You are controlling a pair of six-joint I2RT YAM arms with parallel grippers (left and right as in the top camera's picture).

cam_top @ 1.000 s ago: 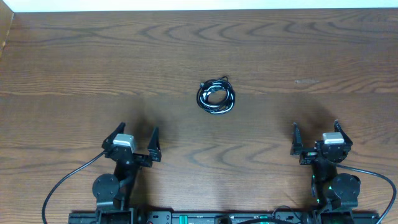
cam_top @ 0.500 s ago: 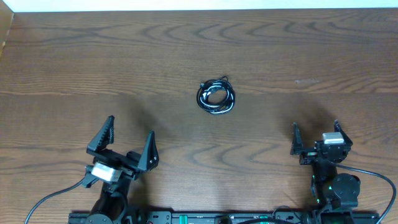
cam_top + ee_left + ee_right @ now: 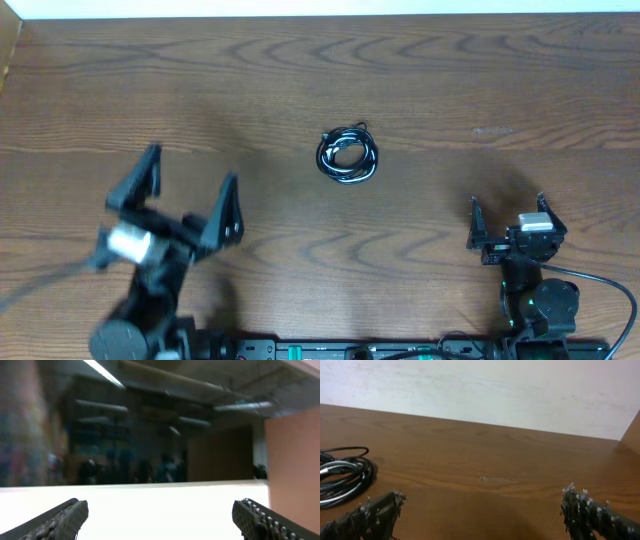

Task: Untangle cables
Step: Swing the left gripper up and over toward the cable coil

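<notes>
The cables lie in one small tangled coil at the middle of the wooden table, black cords wound together with a white one. The coil's edge shows at the left of the right wrist view. My left gripper is open and empty, raised well above the table at the front left, far from the coil. Its wrist view points up at the room and shows no cables. My right gripper is open and empty, low at the front right, with its fingers wide apart in its wrist view.
The wooden table reaches back to a white wall. A box edge stands at the far left corner. Thick black arm cables run along the front by the arm bases.
My left arm has lifted and swung up and to the left, its camera tilting away from the table. The right arm and the cable coil have not moved.
</notes>
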